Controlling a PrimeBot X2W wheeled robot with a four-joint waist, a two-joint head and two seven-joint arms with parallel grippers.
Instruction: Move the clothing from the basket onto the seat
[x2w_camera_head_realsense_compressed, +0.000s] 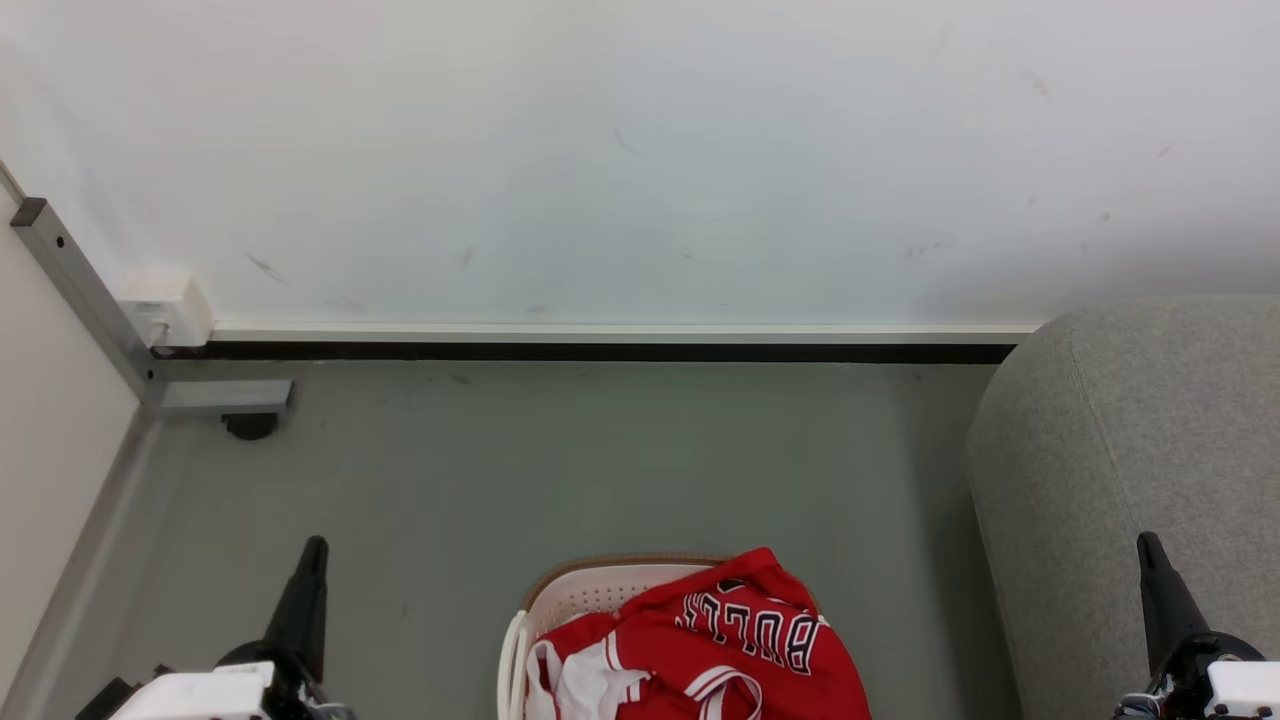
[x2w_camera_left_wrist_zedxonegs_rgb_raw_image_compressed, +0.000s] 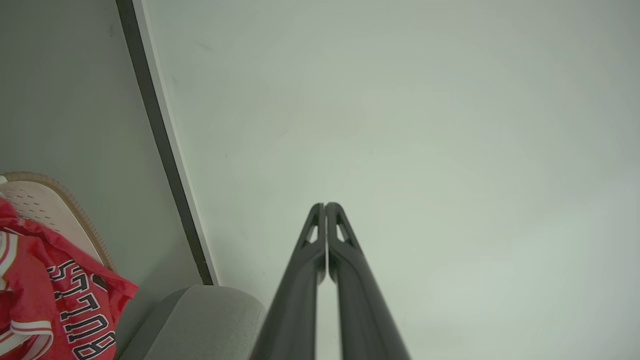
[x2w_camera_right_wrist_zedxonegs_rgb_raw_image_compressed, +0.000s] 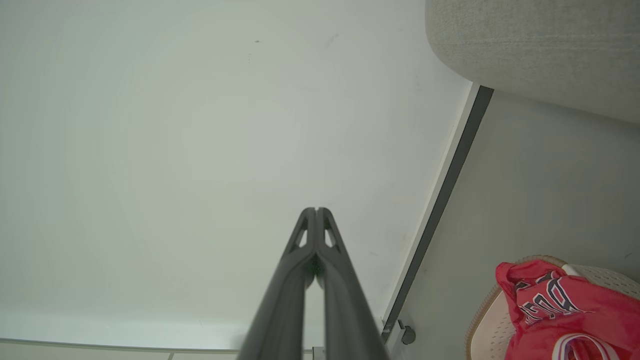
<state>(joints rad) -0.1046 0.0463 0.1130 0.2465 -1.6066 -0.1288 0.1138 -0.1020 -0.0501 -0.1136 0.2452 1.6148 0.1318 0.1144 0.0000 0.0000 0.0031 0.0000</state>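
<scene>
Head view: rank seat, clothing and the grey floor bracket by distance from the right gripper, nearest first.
From the right gripper:
1. Seat: right beside it, on the right.
2. Clothing: in the basket, bottom centre.
3. Bracket: far left, well beyond the basket.

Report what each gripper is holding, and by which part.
Nothing is held. The left gripper and right gripper are both shut on nothing; the clothing lies in the basket.
</scene>
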